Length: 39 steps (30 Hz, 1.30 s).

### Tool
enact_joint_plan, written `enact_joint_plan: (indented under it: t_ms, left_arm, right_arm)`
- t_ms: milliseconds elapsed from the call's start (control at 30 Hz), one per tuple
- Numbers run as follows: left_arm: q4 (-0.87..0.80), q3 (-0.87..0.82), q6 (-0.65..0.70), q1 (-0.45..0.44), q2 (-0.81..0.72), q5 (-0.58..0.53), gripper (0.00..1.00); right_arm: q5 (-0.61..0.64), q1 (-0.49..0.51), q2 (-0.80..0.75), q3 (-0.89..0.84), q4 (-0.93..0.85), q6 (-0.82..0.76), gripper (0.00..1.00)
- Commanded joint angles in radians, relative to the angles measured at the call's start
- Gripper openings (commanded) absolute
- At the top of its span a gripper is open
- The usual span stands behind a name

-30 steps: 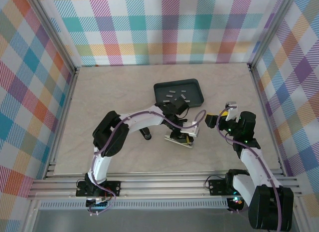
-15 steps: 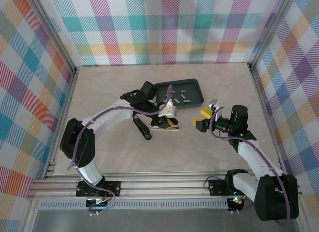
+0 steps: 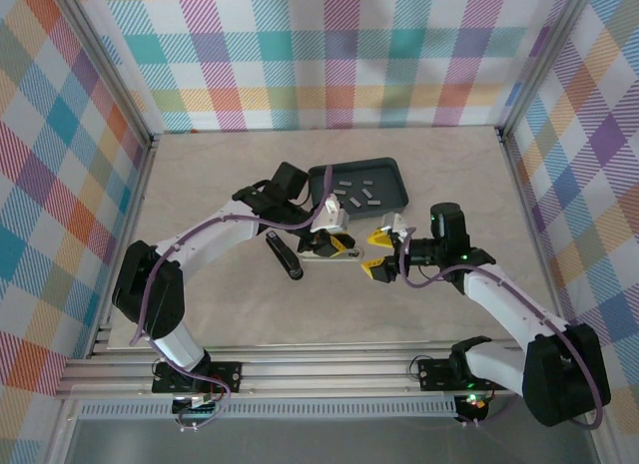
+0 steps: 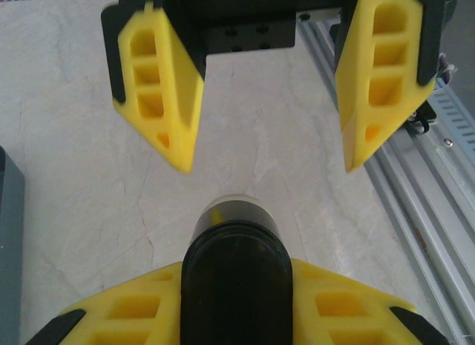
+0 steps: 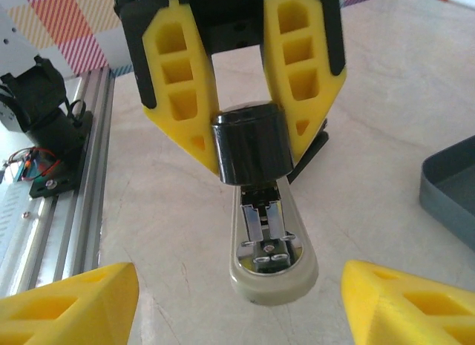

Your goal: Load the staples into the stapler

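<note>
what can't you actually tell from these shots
- Top view: the staples in the tray are too small to count surely.
- Right wrist view: the stapler has its black upper arm, gripped by the left hand, covering the magazine, so loaded or not is unknown.
- Right wrist view: the tray is cut off by the right edge.
- Top view: the black object left of the stapler looks like a second stapler, loaded or not is unknown.

The top camera looks steeply down on the whole surface [image 3: 200, 304] from high behind its near edge. Both wrist cameras sit close, facing each other across, apparently, the same stapler [image 5: 269, 245].
</note>
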Motion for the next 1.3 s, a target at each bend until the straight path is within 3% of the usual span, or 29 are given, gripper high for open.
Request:
enact_joint_plan:
  t_ms: [0, 233, 333, 667, 967, 1267]
  left_arm:
    - [0.056, -0.009, -0.001, 0.001, -0.057, 0.077, 0.17]
    - [0.059, -0.005, -0.002, -0.005, -0.060, 0.080, 0.16]
    - [0.058, -0.004, -0.001, -0.008, -0.060, 0.079, 0.16]
    - [0.057, -0.001, -0.004, -0.011, -0.070, 0.090, 0.15]
    - [0.119, -0.039, -0.051, 0.018, -0.106, 0.115, 0.13]
    - [0.224, -0.145, -0.148, 0.112, -0.223, 0.134, 0.12]
  right_arm:
    - [0.003, 0.032, 0.038, 0.051, -0.029, -0.057, 0.70]
    - [0.033, 0.090, 0.117, 0.090, 0.012, -0.061, 0.64]
    - [0.033, 0.104, 0.139, 0.094, 0.033, -0.061, 0.53]
    - [0.076, 0.119, 0.186, 0.085, 0.125, -0.035, 0.36]
    - [0.139, 0.116, 0.164, 0.025, 0.178, -0.084, 0.13]
    - [0.238, 0.113, 0.087, -0.077, 0.219, -0.159, 0.11]
